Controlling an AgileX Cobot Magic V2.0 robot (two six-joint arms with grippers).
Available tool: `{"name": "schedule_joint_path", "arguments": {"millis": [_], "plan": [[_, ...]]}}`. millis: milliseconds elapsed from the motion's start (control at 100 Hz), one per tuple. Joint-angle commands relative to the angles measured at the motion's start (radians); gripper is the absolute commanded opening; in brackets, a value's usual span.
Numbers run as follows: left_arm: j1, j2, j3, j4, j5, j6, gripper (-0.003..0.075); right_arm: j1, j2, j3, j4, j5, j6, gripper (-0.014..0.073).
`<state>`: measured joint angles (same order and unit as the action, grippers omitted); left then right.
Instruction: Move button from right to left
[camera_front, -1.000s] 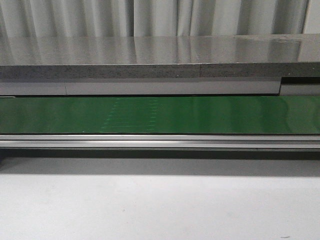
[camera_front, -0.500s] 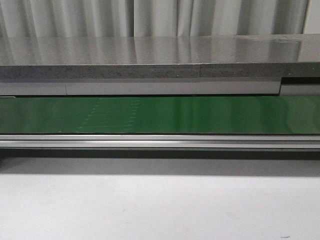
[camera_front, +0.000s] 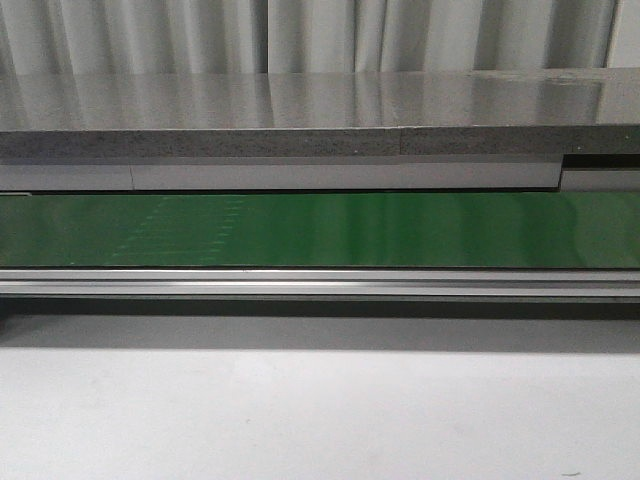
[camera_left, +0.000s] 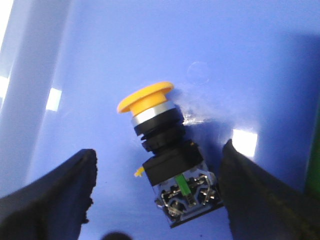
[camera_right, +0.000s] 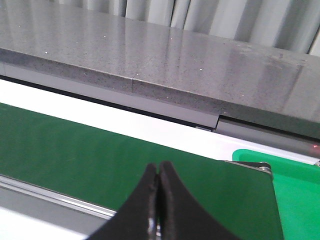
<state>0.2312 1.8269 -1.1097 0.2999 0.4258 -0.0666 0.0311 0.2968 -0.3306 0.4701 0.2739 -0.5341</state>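
Button (camera_left: 167, 165): seen lying tilted on a blue surface (camera_left: 150, 45), between the spread fingers, untouched.
Left gripper (camera_left: 157, 200): held wide.
Right gripper (camera_right: 159, 200): closed, empty, above the green belt (camera_right: 75, 150).
Writing: none legible.

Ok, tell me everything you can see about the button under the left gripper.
The button shows only in the left wrist view. It has a round, matte orange-yellow mushroom cap, a shiny silver collar beneath it, a ribbed black neck and a black boxy body ending in silver screw terminals with a thin green strip. A small yellow tab sticks out at one side. It lies tipped on its side on a glossy blue surface. The left gripper is open, its black fingers on either side, not touching it.
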Motion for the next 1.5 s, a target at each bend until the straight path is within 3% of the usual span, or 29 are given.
{"name": "schedule_joint_path", "arguments": {"millis": [0,300,580,980,1290,1490], "plan": [[-0.003,-0.060,-0.033,-0.001,-0.043,-0.003,0.0491,0.002,0.006,-0.028,0.017,-0.076,-0.007,-0.0060],[-0.009,-0.252,-0.048,-0.006,-0.055,-0.003,0.0491,0.002,0.006,-0.028,0.017,-0.076,-0.007,-0.0060],[-0.115,-0.481,-0.004,-0.025,-0.059,-0.003,0.0488,0.002,0.006,-0.028,0.017,-0.076,-0.007,-0.0060],[-0.309,-0.786,0.243,-0.107,-0.109,-0.003,0.0488,0.002,0.006,-0.028,0.017,-0.076,-0.007,-0.0060],[-0.393,-1.017,0.456,-0.164,-0.135,-0.003,0.0482,0.002,0.006,-0.028,0.017,-0.076,-0.007,-0.0060],[-0.398,-1.157,0.546,-0.194,-0.136,-0.003,0.0371,0.002,0.006,-0.028,0.017,-0.076,-0.007,-0.0060]]}}
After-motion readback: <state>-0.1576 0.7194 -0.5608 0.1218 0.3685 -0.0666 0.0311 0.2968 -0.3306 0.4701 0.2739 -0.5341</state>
